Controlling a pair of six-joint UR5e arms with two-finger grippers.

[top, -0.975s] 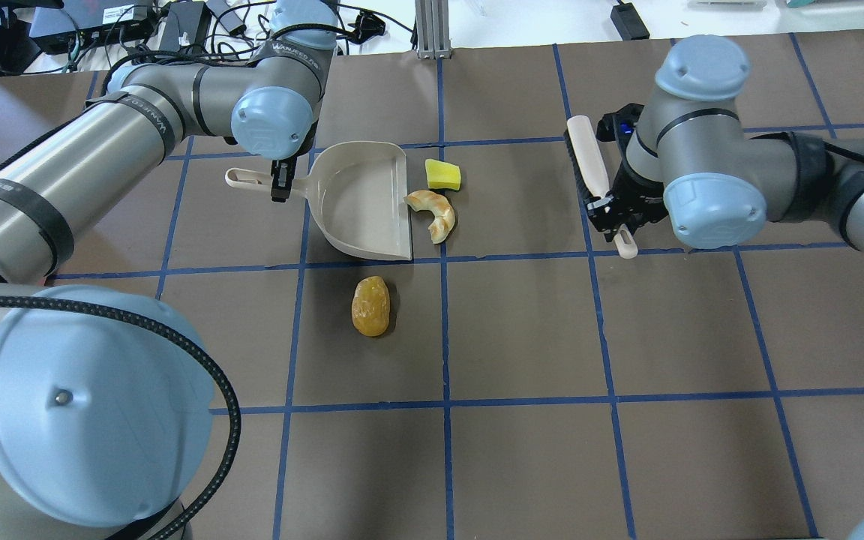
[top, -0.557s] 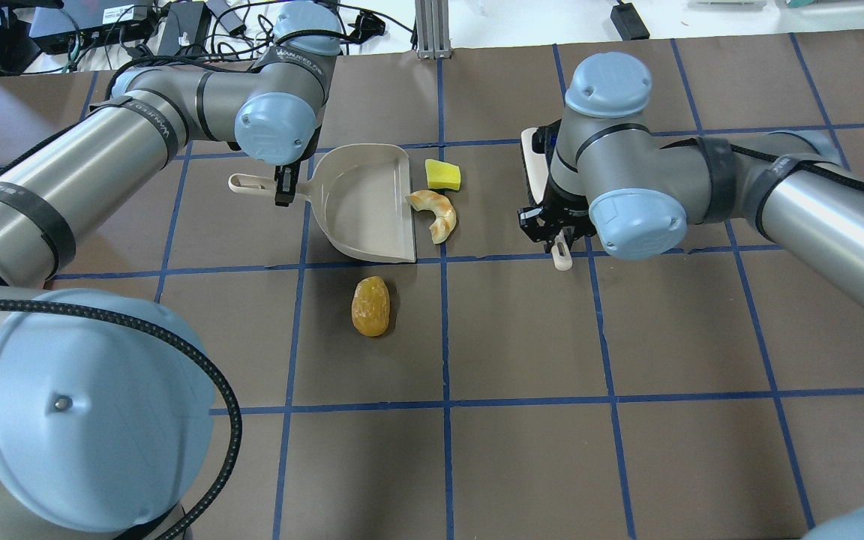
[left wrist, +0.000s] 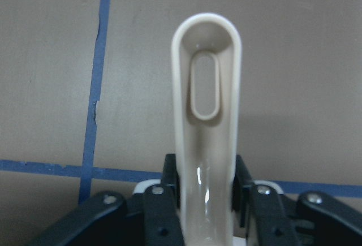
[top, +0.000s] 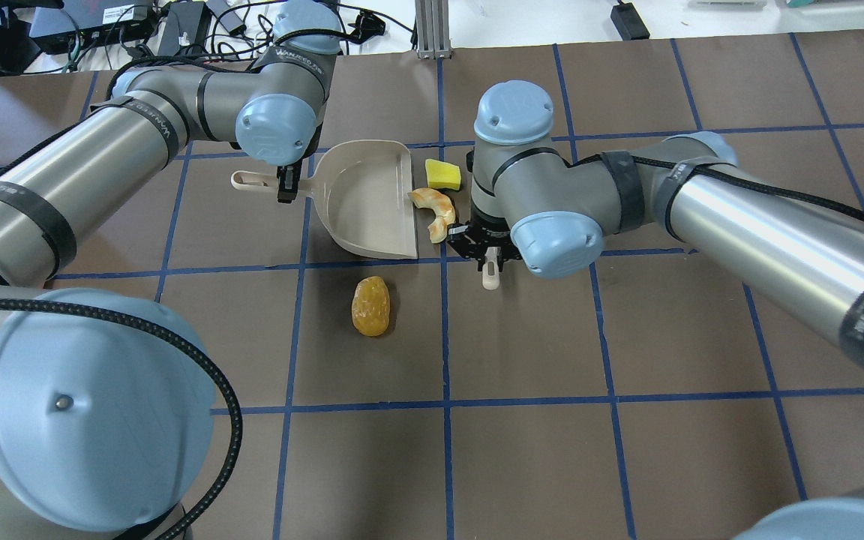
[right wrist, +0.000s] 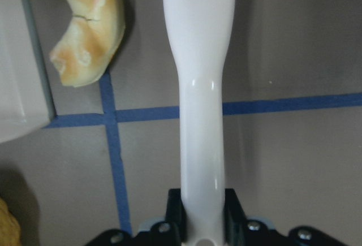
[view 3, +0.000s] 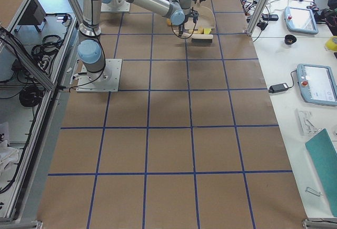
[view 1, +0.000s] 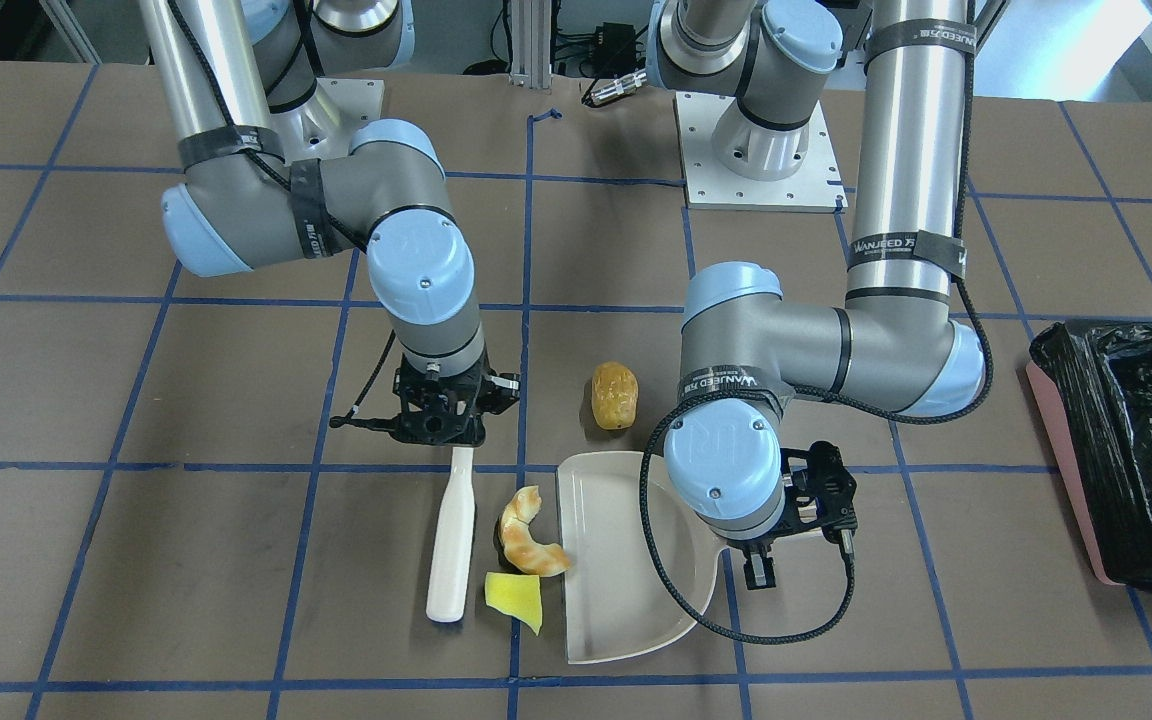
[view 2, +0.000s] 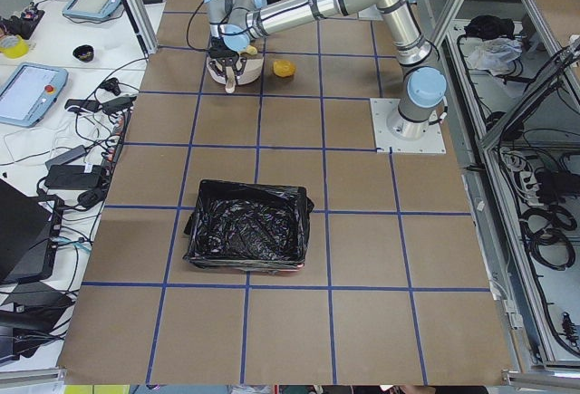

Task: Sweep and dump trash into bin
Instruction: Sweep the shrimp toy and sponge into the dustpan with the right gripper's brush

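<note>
The beige dustpan (top: 361,202) lies on the table, its open edge toward the trash. My left gripper (top: 282,187) is shut on its handle (left wrist: 206,116). My right gripper (top: 486,251) is shut on the white brush handle (right wrist: 201,87), and the brush (view 1: 451,545) stands right beside the tan croissant (top: 436,210) and the yellow sponge scrap (top: 443,174). Both pieces lie between brush and dustpan edge. The golden-brown potato lump (top: 371,305) lies apart, nearer the robot. The pink bin with the black bag (view 1: 1061,460) stands far off on my left side.
The brown table has a blue tape grid. Cables and electronics (top: 139,22) lie beyond the far edge. The bin also shows in the exterior left view (view 2: 249,226), well away from the dustpan. The arm bases (view 1: 761,150) stand at the robot's edge.
My right arm has swung left with the brush, from the right side of the table to beside the croissant and sponge. The left arm and dustpan have barely shifted.
</note>
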